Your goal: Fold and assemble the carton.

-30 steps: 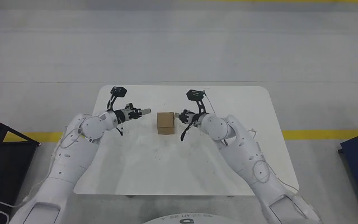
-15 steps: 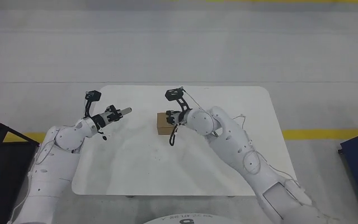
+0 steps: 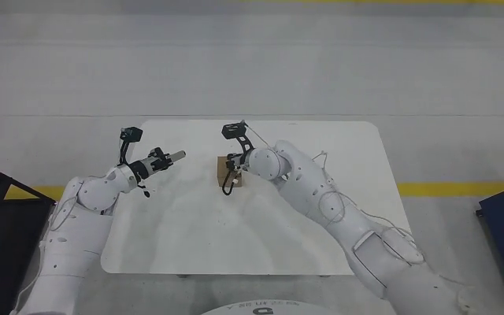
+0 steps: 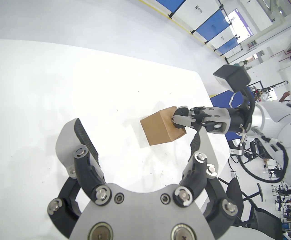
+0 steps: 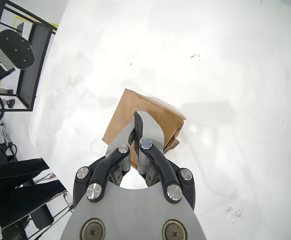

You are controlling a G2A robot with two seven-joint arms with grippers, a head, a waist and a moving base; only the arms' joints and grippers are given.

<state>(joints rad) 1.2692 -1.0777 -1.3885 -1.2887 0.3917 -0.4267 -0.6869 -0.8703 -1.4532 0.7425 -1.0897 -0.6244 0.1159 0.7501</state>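
Touching the carton [image 4: 156, 131] sideways: closed right gripper [image 5: 137, 118].

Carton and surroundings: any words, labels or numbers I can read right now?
Carton: no print on the faces shown.
Table: none, only dark specks.
Wall panel, left wrist view: a small dark mark, too small to read.
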